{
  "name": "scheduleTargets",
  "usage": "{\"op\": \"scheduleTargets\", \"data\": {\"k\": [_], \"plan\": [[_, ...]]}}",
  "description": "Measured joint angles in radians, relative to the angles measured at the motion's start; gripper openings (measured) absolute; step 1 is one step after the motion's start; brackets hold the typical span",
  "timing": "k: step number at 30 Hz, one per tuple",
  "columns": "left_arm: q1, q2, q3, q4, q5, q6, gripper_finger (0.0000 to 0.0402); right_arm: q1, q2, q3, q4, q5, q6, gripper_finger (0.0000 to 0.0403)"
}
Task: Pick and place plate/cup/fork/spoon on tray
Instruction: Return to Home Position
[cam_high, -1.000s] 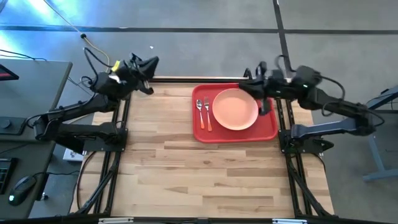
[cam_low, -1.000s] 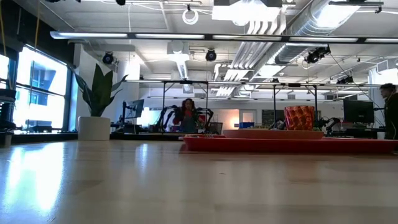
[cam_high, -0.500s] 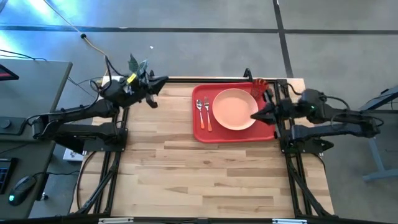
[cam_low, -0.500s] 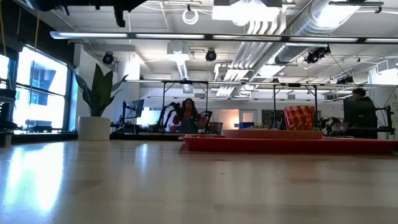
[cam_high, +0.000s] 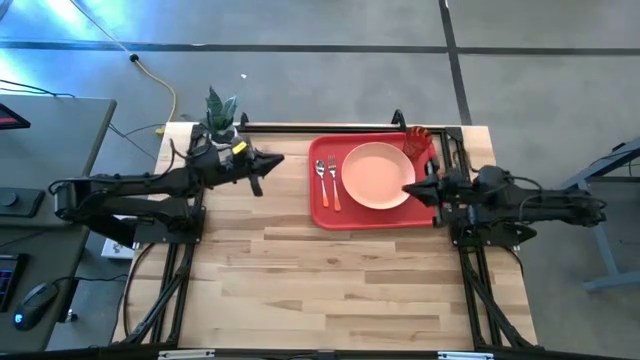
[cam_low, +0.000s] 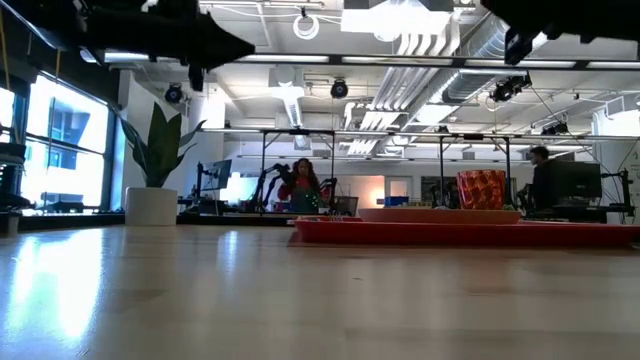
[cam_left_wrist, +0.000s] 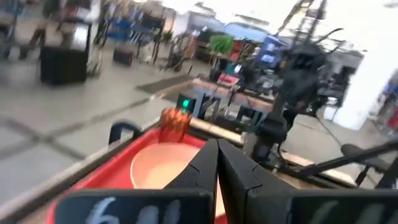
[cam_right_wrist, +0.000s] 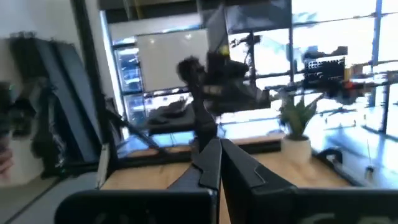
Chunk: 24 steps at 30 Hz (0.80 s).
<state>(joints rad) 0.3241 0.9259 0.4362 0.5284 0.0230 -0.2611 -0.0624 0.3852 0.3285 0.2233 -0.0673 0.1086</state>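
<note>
Plate (cam_high: 378, 175), cup (cam_high: 418, 143), fork (cam_high: 332, 181) and spoon (cam_high: 321, 180) all sit on the tray (cam_high: 325, 214); seemingly nothing's left. Left gripper (cam_high: 270, 162) and right gripper (cam_high: 410, 188) hover, fingers pressed together, empty.

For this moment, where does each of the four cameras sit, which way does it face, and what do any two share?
High: overhead, straight down; both arms, left gripper, right gripper, tray, plate.
Low: table height, level across the table; arm parts overhead.
Left wrist: behind its shut fingers, facing the cup.
Right wrist: behind its shut fingers, facing the potted plant.
Shared: high, low and left wrist all show the tray, plate and cup.
</note>
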Motion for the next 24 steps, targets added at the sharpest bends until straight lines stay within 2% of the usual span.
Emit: {"op": "scheduleTargets", "data": {"k": [4, 7, 10, 14, 18, 21, 24], "plan": [[-0.051, -0.081, 0.001, -0.032, 0.036, 0.194, 0.0, 0.008, -0.013, -0.083, 0.137, -0.161, -0.013, 0.0], [-0.083, -0.14, 0.002, -0.112, 0.047, 0.287, 0.0, 0.036, -0.049, -0.121, 0.186, -0.169, 0.007, 0.0], [-0.11, -0.166, -0.011, -0.192, 0.046, 0.306, 0.0, 0.075, -0.102, -0.137, 0.176, -0.169, -0.031, 0.0], [-0.162, -0.174, -0.12, -0.057, 0.027, 0.244, 0.0, 0.117, -0.169, -0.165, 0.168, -0.15, -0.084, 0.0], [-0.23, -0.19, -0.227, 0.106, -0.058, 0.214, 0.0, 0.136, -0.214, -0.202, 0.155, -0.124, -0.113, 0.0], [-0.267, -0.234, -0.274, 0.14, -0.126, 0.213, 0.0, 0.148, -0.231, -0.224, 0.154, -0.098, -0.104, 0.0], [-0.288, -0.29, -0.306, 0.131, -0.139, 0.226, 0.0, 0.161, -0.243, -0.241, 0.154, -0.101, -0.112, 0.0]]}}
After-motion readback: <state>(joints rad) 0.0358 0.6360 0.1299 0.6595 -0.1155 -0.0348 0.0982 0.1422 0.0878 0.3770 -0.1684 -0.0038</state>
